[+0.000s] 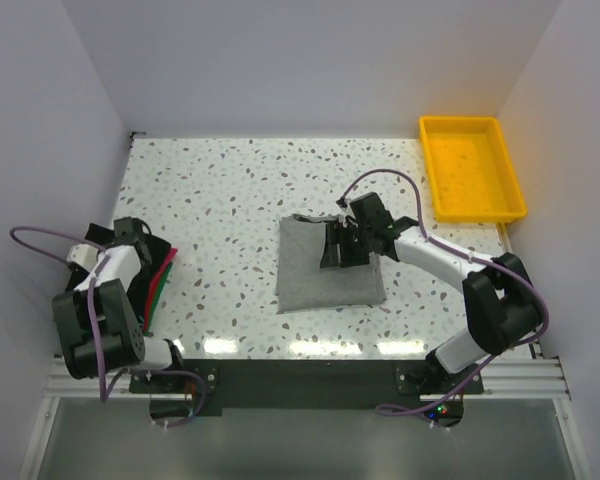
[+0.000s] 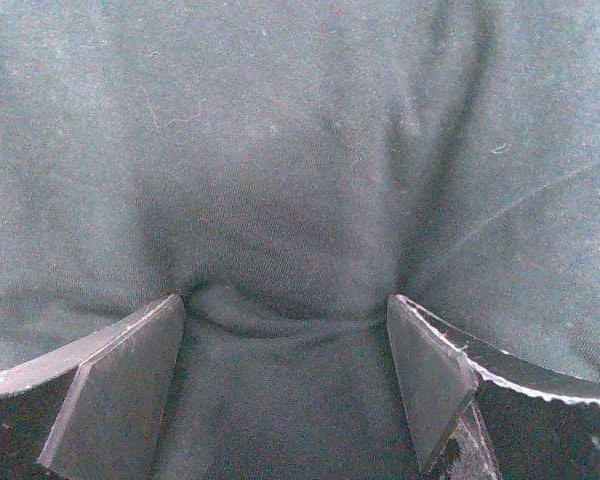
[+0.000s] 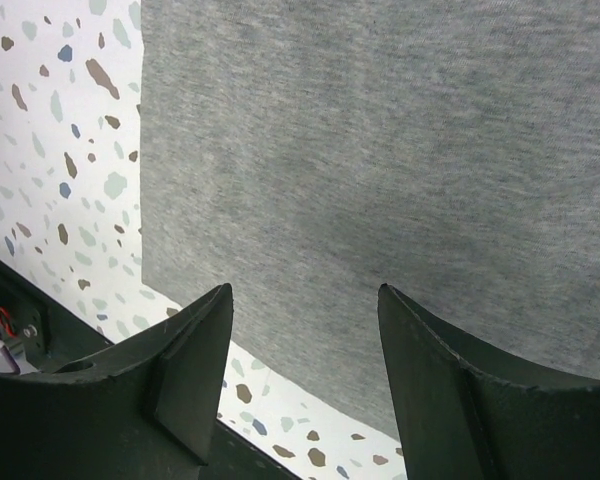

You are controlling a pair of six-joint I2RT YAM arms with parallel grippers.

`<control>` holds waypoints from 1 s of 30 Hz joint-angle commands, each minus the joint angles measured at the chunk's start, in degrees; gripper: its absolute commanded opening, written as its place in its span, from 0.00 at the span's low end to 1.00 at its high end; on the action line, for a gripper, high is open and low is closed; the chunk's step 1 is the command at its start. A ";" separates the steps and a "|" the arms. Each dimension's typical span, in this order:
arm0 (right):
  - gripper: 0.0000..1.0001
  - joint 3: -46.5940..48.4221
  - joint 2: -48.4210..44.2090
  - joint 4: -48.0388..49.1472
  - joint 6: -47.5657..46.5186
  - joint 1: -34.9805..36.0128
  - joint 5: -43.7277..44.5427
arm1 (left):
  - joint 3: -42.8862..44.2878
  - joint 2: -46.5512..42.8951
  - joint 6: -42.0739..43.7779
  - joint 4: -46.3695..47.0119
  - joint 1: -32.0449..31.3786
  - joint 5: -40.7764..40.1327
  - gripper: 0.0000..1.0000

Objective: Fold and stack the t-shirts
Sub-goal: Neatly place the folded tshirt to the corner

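Speckled table [image 1: 230, 190], folded grey t-shirt [image 1: 310, 275] at its centre under our right gripper [image 1: 342, 247].
We see the right gripper's jaws apart, holding nothing, over the near-square shirt's right half. Our left gripper [image 1: 140, 242] is well apart, open-jawed on the dark folded stack [image 1: 160, 272] at the left edge. We cannot tell whether the right fingers [image 3: 195, 330] touch cloth, and the left arm hides much of the stack.

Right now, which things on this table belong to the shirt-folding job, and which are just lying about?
Part of the job:
- grey t-shirt, folded, in the middle
- pile of folded t-shirts at the left edge, dark one on top
- left pincer, open, on that pile
- right pincer, open, over the grey t-shirt

Just lying about:
- yellow tray, far right corner
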 commanded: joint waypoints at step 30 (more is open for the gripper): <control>0.63 0.83 0.48 0.47 -1.67 0.18 2.87 | 19.70 29.17 -34.99 4.76 -37.31 33.45 0.87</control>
